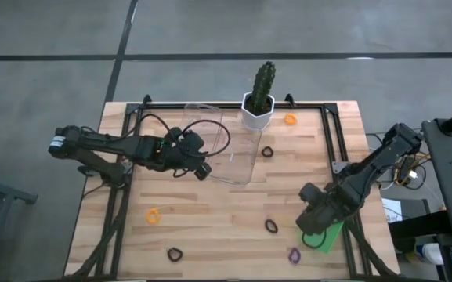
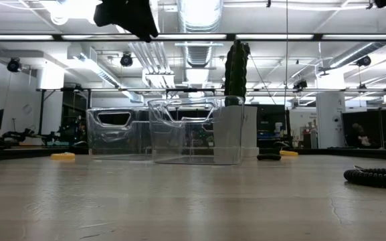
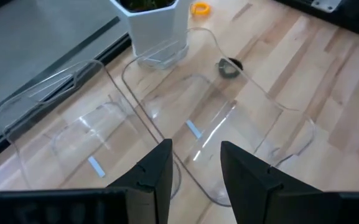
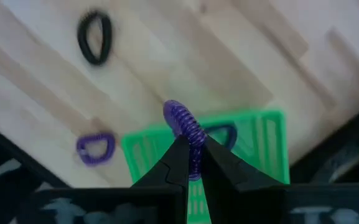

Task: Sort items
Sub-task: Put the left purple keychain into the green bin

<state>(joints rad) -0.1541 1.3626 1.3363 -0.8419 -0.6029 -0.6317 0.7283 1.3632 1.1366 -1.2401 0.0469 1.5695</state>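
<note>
A purple loop (image 4: 184, 127) is pinched between the closed fingers of the right gripper (image 4: 190, 163), above the green tray (image 4: 263, 146) where a black loop (image 4: 221, 132) already lies. The left gripper (image 3: 195, 165) hangs with fingers apart over the 2 clear trays (image 3: 167, 118). Other loops are scattered across the table (image 1: 226, 211).

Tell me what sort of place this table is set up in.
Probably an industrial lab or workshop. The low view shows exposed ceiling ducts and strip lights above an open hall with equipment. The high view shows a butcher-block table on a black frame, standing on a bare grey concrete floor.
</note>
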